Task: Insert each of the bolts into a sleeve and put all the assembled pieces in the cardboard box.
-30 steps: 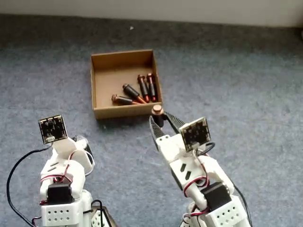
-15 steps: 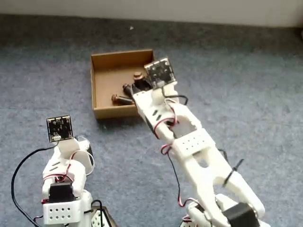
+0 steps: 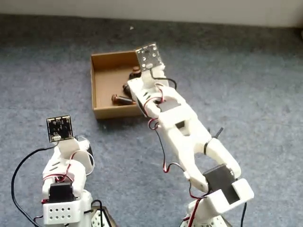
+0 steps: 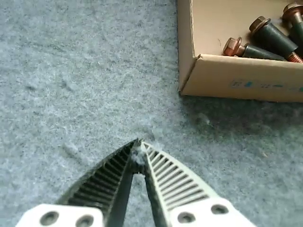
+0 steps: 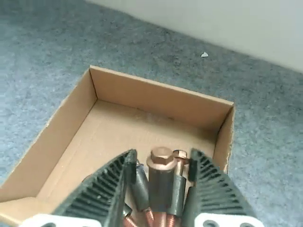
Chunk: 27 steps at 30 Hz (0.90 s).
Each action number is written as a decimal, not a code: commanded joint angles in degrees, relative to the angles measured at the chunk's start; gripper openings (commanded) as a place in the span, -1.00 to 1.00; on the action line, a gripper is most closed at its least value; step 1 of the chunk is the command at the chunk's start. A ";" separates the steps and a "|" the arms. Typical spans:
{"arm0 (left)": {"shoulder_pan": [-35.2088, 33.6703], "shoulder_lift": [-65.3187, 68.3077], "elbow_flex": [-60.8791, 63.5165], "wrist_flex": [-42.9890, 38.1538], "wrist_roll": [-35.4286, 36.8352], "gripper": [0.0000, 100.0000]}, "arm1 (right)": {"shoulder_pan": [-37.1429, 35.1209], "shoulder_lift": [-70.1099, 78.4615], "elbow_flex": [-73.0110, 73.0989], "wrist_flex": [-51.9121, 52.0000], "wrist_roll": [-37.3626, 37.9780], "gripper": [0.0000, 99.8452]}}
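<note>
The cardboard box (image 3: 96,90) sits on the grey carpet with several assembled bolt-and-sleeve pieces (image 3: 122,100) lying inside. My right gripper (image 5: 162,172) hangs over the box (image 5: 156,97), open. A copper-headed bolt in a dark sleeve (image 5: 162,177) lies between its spread fingers, with gaps on both sides, above other pieces. In the high view the right arm (image 3: 180,127) stretches across the box's near right corner. My left gripper (image 4: 138,153) is shut and empty, low over the carpet short of the box (image 4: 236,78), where three pieces (image 4: 265,40) show.
Grey carpet surrounds the box on all sides. The left arm (image 3: 64,163) stays folded at the near left. A pale wall strip (image 3: 189,9) runs along the far edge.
The right arm swung from in front of the box out over it, carrying the piece along. The left arm shifted only slightly.
</note>
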 commanded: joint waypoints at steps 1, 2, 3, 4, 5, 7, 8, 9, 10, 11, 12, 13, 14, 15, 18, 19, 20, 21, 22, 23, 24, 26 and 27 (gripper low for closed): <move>-0.40 0.04 1.01 -1.32 -0.70 -0.96 | 0.57 -3.12 -4.88 5.49 -0.35 -0.59; -0.40 0.04 1.01 -1.32 -0.70 -0.96 | 0.57 -3.91 -5.41 6.73 -0.35 -0.62; -0.40 0.04 1.01 -1.32 -0.70 -0.96 | 0.57 -4.97 -5.49 7.69 -0.35 -0.66; -0.40 0.04 1.01 -1.32 -0.70 -0.96 | 0.57 -6.29 -5.32 8.75 -0.35 -0.71; -0.40 0.04 1.01 -1.32 -0.70 -0.96 | 0.57 -7.78 -5.32 9.80 -0.35 -0.78; -0.40 0.04 1.01 -1.32 -0.70 -0.96 | 0.57 -11.21 -5.14 11.65 -0.35 -0.94; -0.40 0.04 1.01 -1.32 -0.70 -0.96 | 0.66 -12.79 -4.88 13.23 -0.35 -1.00; -0.40 0.04 1.01 -1.32 -0.70 -0.96 | 0.84 -14.64 -3.91 15.08 -0.35 -0.99; -0.40 0.04 1.01 -1.32 -0.70 -0.96 | 0.92 -16.40 -2.77 16.66 -0.35 -0.97; -0.40 0.04 1.01 -1.32 -0.70 -0.96 | 0.92 -18.24 -1.45 17.89 -0.35 -0.98; -0.40 0.04 1.01 -1.32 -0.70 -0.96 | 0.92 -20.26 0.40 19.03 -0.35 -0.99; -0.40 0.04 1.01 -1.32 -0.70 -0.96 | 0.92 -22.46 2.42 19.91 -0.35 -0.99; -0.40 0.04 1.01 -1.32 -0.70 -0.96 | 0.92 -24.84 4.79 20.53 -0.35 -0.99; -0.40 0.04 1.01 -1.32 -0.70 -0.96 | 0.92 -27.30 7.34 20.97 -0.35 -0.99; -0.40 0.04 1.01 -1.32 -0.70 -0.96 | 1.01 -35.91 16.31 21.32 -0.35 -0.99; -0.40 0.04 1.01 -1.32 -0.70 -0.96 | 1.45 -39.16 19.56 21.32 -0.53 -0.99; -0.40 0.04 1.10 -1.32 -0.70 -0.96 | 1.89 -42.42 22.73 21.23 -0.62 -0.99; -0.40 0.04 1.10 -1.32 -0.70 -0.96 | 2.24 -45.58 25.80 21.23 -0.70 -0.99; -0.48 0.04 1.10 -1.32 -0.70 -0.96 | 3.03 -48.75 28.88 21.23 -0.70 -0.99; -0.48 0.04 1.10 -1.32 -0.70 -0.96 | 4.09 -51.74 31.78 21.23 -0.70 -0.99; -0.48 0.04 1.10 -1.32 -0.70 -0.96 | 5.23 -54.64 34.24 21.23 -0.79 -0.99; -0.48 0.04 1.10 -1.32 -0.70 -0.96 | 7.78 -60.26 39.08 21.23 -0.88 -0.99; -0.40 0.04 1.10 -1.32 -0.70 -0.96 | 8.92 -62.90 41.19 21.23 -1.32 -0.99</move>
